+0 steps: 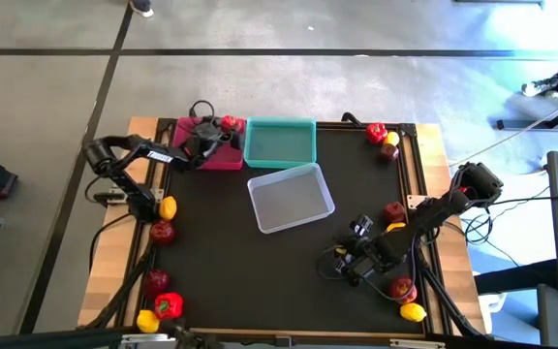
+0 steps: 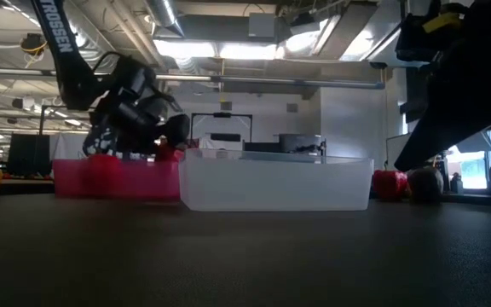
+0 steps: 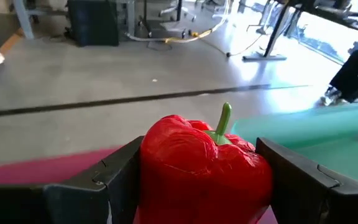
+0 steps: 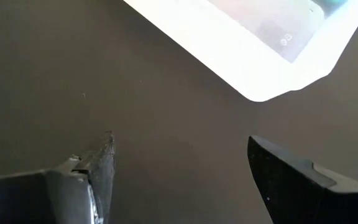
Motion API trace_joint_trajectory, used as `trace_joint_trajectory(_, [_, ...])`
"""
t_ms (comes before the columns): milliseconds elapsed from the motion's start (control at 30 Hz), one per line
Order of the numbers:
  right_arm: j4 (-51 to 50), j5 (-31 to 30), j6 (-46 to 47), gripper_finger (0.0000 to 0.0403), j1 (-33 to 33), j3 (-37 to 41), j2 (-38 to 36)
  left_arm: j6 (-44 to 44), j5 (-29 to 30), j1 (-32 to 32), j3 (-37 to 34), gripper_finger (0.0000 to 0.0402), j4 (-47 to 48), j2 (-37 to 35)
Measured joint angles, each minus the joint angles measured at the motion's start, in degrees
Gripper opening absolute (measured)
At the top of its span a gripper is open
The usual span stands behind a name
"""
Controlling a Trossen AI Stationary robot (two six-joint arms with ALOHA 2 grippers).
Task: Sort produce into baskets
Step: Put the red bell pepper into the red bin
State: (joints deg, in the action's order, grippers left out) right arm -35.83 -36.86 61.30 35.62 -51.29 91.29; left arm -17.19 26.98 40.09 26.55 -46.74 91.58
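My left gripper is shut on a glossy red bell pepper over the far right part of the pink basket. The teal basket stands right beside it. The translucent basket lies mid-table. My right gripper hangs open over the bare black mat, near side of the translucent basket, with nothing between its fingers. Loose lemons, apples and peppers lie along both side edges of the table. My left gripper pinches the pepper between its two fingers, one pad on each of its opposite sides. The fingers come nearly level from the table's left, slanting a little down. The pepper sits upright, its green stem pointing up, at about the height of the pink basket's rim.
On the left edge lie a lemon, an apple, another apple, a pepper and a lemon. At the right lie a pepper, an apple, a lemon and more.
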Motion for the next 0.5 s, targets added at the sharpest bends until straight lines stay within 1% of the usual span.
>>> trace_joint_trajectory(133, [0.0,-0.1,0.0,0.0292,0.0,0.0,0.0,1.6,-0.1,0.8,1.4,0.0278,1.0,1.9])
trace_joint_trajectory(233, [0.0,-1.0,0.3,0.0292,0.0,0.0,0.0,0.0,-0.1,0.9,1.5,0.0291,1.0,2.8])
trace_joint_trajectory(367, [0.3,-1.1,0.4,0.0292,0.0,0.0,0.0,-0.4,0.0,0.8,1.5,0.0302,1.6,3.0])
trace_joint_trajectory(500, [0.4,-1.1,0.4,0.0292,0.0,0.0,0.0,-0.3,0.0,0.8,1.5,0.0304,1.6,3.0])
